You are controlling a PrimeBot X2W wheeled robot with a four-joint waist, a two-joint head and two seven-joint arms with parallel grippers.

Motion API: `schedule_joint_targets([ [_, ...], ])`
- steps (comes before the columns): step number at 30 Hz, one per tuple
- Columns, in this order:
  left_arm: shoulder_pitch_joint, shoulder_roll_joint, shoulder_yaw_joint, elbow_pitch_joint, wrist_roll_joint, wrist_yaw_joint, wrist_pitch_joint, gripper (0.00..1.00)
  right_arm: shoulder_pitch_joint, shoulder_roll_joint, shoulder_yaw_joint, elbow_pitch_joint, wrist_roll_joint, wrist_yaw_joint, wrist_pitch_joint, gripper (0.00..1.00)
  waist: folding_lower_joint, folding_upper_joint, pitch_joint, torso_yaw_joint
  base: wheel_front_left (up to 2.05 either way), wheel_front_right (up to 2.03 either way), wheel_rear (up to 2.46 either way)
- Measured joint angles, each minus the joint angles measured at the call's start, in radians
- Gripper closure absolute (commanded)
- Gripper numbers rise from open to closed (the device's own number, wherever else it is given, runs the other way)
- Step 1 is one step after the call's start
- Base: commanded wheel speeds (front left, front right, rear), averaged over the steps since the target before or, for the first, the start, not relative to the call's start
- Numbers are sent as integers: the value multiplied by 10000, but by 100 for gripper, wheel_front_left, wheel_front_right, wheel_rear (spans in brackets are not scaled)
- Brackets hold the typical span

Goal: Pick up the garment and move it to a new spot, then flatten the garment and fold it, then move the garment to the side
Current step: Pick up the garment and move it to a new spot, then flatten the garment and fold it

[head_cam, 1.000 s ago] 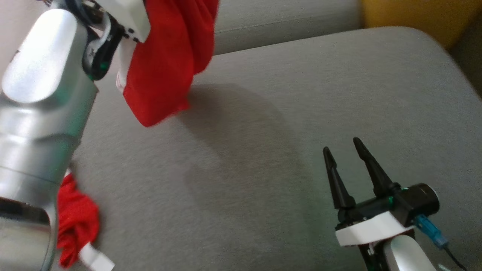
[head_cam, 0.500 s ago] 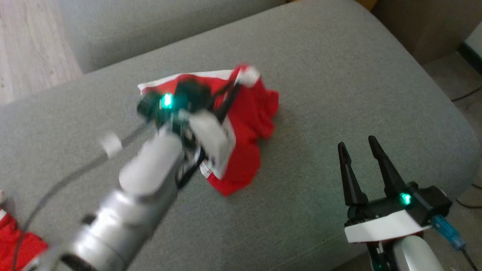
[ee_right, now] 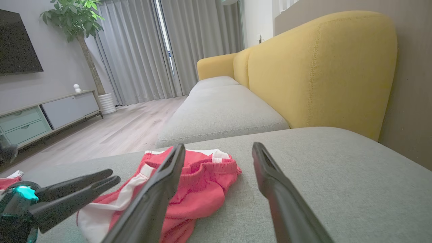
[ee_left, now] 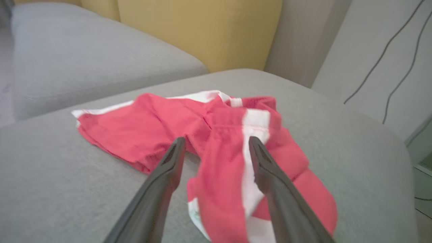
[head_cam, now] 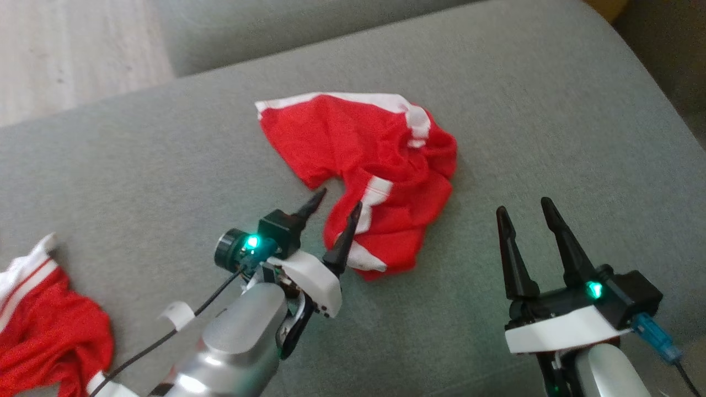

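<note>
Left gripper (head_cam: 340, 198) with fingers spread, clamping nothing, tips in the air just short of the red shorts (head_cam: 375, 149), no cloth between them. Right gripper (head_cam: 524, 205) likewise spread and empty, over the near right part of the grey seat cushion (head_cam: 165, 165). Crumpled at the cushion's middle, the red shorts, white-trimmed. Bunched at the cushion's near left edge, a second red-and-white garment (head_cam: 49, 325).
</note>
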Motion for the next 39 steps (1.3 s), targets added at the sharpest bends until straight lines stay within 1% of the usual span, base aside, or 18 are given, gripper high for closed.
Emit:
schedule_joint_targets([
  [3,44,10,443,-291,4,349,-92,0,60,0,-71,12,-148,0,0,0,-3,0,-347,254,0,0,0],
  [5,242,100,1020,-917,73,623,-92,0,219,2,-165,73,-203,0,0,0,-3,0,-626,441,0,0,0],
  [6,398,196,1225,-1306,311,867,-94,0,337,2,-198,107,-240,0,0,0,-4,0,-750,554,0,0,0],
  [8,830,510,1557,-2044,844,1170,-96,0,612,2,-267,159,-274,0,0,0,-5,0,-973,807,0,0,0],
  [11,1859,918,2155,-3053,1256,1411,-111,0,839,4,-360,215,-257,0,0,0,-4,0,-1285,1160,0,0,0],
  [13,2710,1085,2673,-3753,1465,1615,-121,0,868,4,-479,215,-249,0,0,0,-5,0,-1469,1409,0,0,0],
  [16,3880,1210,3517,-4815,1868,1879,-121,0,945,4,-631,196,-249,0,0,0,-4,0,-1688,1793,0,0,0],
  [20,5323,1254,4579,-6126,2485,2036,-121,0,1347,13,-669,224,-251,0,0,0,-4,0,-1959,2178,0,0,0],
  [23,6476,1093,5419,-7010,2805,2025,-121,0,1492,17,-685,238,-272,0,0,0,-4,0,-2152,2310,0,0,0],
  [25,7154,899,5942,-7524,3066,1896,-121,0,1509,19,-708,240,-284,0,0,0,-5,1,-2275,2358,0,0,0],
  [27,7726,736,6263,-7881,3411,1687,-123,0,1622,19,-717,242,-284,0,0,0,-3,0,-2399,2385,0,0,0],
  [28,7970,654,6395,-7969,3574,1664,-123,0,1727,21,-715,255,-284,0,0,0,-3,0,-2461,2391,0,0,0],
  [30,8445,560,6535,-8067,3858,1407,-123,0,1968,25,-723,299,-284,0,0,0,-4,0,-2590,2399,0,0,0],
  [31,8445,560,6535,-8067,3858,1407,-123,0,1968,25,-723,299,-284,0,0,0,-4,0,-2590,2399,0,0,0],
  [33,8857,504,6577,-8061,4240,1333,-121,0,2187,27,-731,336,-282,0,0,0,-3,1,-2720,2411,0,0,0],
  [34,9173,341,6782,-8063,4270,1315,-121,0,2334,29,-736,362,-282,0,0,0,-4,1,-2844,2428,0,0,0],
  [39,9299,222,7008,-8059,4566,1053,-121,0,2445,31,-750,426,-251,0,0,0,-3,0,-2987,2435,0,0,0],
])
